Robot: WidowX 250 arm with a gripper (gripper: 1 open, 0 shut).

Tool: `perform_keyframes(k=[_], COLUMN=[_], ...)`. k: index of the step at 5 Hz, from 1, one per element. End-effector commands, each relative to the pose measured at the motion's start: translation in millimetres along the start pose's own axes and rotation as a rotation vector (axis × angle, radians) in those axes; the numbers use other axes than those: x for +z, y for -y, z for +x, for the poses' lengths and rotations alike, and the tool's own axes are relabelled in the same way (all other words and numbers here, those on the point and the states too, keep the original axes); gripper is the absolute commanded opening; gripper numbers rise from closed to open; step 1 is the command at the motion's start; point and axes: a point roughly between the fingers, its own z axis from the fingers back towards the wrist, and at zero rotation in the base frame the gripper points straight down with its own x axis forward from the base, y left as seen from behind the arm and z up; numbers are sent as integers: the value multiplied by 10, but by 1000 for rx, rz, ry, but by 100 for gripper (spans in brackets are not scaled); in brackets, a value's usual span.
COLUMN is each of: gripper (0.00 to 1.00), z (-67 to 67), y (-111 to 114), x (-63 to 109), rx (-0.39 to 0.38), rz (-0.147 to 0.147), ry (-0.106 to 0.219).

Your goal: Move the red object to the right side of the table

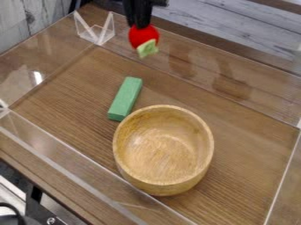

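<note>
Red object (143,38) up in the air, folks, pinched in the gripper (140,26) near the top edge of the single camera view, well clear of the table (235,114). The jaws are clamped narrow on the top of the little red fruit, and its green leafy end (148,49) pokes out low and to the right, tilted. The dark body of the arm runs straight up out of the picture above it, so the gripper points down at the wood.

Down on the brown wood-grain surface, the green block (125,97) lies flat, its long side running on a slight slant, left of centre. It sits just beside the upper left rim of the wooden bowl (164,148), and I cannot tell whether the two touch. The bowl stands upright in the lower middle of the view, round and pale, with nothing in it.

Low clear acrylic walls (47,167) border the tabletop, catching reflections along the near edge and the left side. A small clear angled piece (94,29) stands at the back left, close to the hanging fruit as this view shows it. Pale planks (235,26) run behind the far wall.
</note>
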Motion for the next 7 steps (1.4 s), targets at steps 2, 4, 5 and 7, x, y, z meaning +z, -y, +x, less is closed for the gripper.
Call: perform_keyframes(k=[2, 4, 5, 7], gripper=[100, 100, 100, 100], z=[74, 95, 139, 168], y=[541, 515, 531, 542], x=[34, -212, -380, -672], rx=[-58, -73, -106, -172], rz=[52, 80, 84, 88], ry=[57, 15, -12, -55])
